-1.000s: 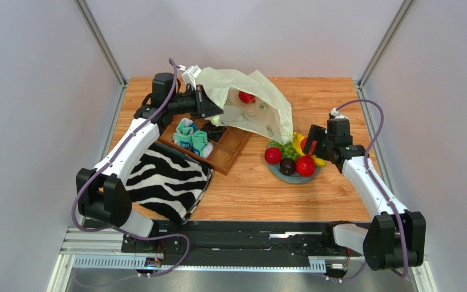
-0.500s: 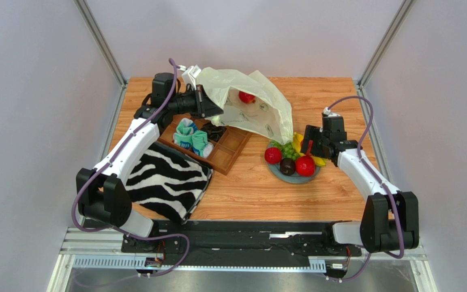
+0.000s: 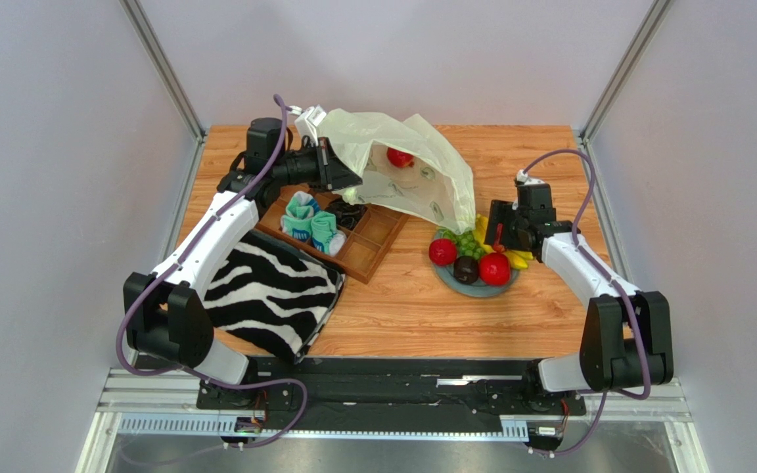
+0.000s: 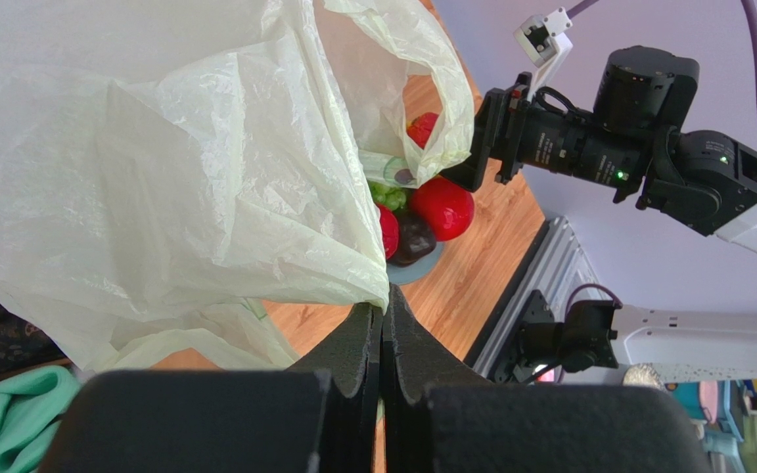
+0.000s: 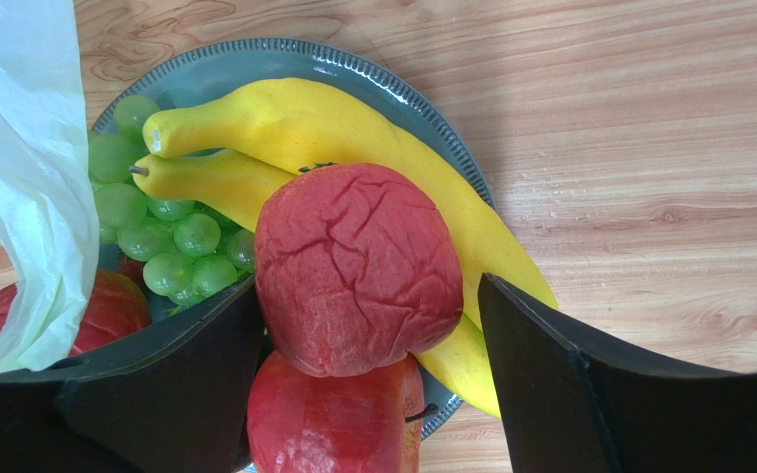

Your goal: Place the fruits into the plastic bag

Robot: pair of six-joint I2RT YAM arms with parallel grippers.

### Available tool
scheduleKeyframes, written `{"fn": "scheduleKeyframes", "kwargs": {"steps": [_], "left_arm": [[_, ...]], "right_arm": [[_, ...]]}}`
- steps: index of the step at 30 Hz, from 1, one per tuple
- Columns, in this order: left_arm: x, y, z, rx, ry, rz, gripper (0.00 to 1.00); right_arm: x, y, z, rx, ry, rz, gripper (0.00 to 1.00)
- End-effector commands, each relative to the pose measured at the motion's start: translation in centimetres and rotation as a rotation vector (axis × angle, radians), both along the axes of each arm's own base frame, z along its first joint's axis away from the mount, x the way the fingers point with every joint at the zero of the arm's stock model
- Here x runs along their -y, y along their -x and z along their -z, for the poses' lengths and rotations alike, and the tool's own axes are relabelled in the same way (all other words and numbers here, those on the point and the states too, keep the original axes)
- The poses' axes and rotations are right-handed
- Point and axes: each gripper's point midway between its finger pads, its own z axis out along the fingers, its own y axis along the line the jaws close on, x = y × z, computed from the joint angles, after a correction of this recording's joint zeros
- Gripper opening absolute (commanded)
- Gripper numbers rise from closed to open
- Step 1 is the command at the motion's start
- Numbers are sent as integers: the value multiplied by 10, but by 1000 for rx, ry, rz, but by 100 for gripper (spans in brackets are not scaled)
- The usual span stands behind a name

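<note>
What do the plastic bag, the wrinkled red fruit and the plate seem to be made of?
The plastic bag looks like thin, translucent plastic film: it crinkles and light passes through. The wrinkled red fruit seems soft foam or rubber with a matte, cracked skin. The plate is grey-blue with a ribbed rim, perhaps glazed ceramic or hard plastic.

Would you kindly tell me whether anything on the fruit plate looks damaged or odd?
Yes: the red fruit lying on the bananas, between the open fingers of the right gripper, has a wrinkled, cracked-looking skin. Nothing else stands out.
</note>
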Motion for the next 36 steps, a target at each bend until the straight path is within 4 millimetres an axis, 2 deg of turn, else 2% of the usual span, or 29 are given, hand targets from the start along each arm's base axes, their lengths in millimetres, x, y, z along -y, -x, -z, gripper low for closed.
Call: {"fn": "scheduleKeyframes", "kwargs": {"steps": [1,5,6,12,18,21,25,26,27,29,33,34,36], "left_arm": [[0,-3,-18,49,16,12,0],[0,-3,-18,52,15,12,0],[0,-4,-17,50,14,12,0],[0,-4,-17,52,9,9,0],[-1,-4,-17,52,8,8,0],[-1,-4,-16,52,7,8,0],[0,-4,-16,50,8,9,0],[0,-4,-16,47,10,10,0],[0,-4,-16,49,9,10,0],[0,-4,-16,49,8,9,0],[0,-4,-16,49,9,9,0],[0,-4,-16,48,9,8,0],[0,-4,-17,49,10,8,0]], "right_arm": [[-5,-21,-20,87,6,-30,80],[-8,-21,-20,88,6,-39,75],[-7,-22,-20,90,7,-36,70],[-7,-19,-21,85,17,-39,52],[-4,-17,-29,91,31,-24,45],[-1,-13,-39,102,40,1,43],[-5,-3,-70,166,51,8,41],[-7,1,-88,213,51,5,41],[-9,3,-96,236,56,5,41],[-23,8,-121,304,38,-33,41],[-54,15,-157,399,-15,-108,40],[-70,17,-167,428,-42,-145,40],[-86,18,-177,455,-68,-183,40]]}}
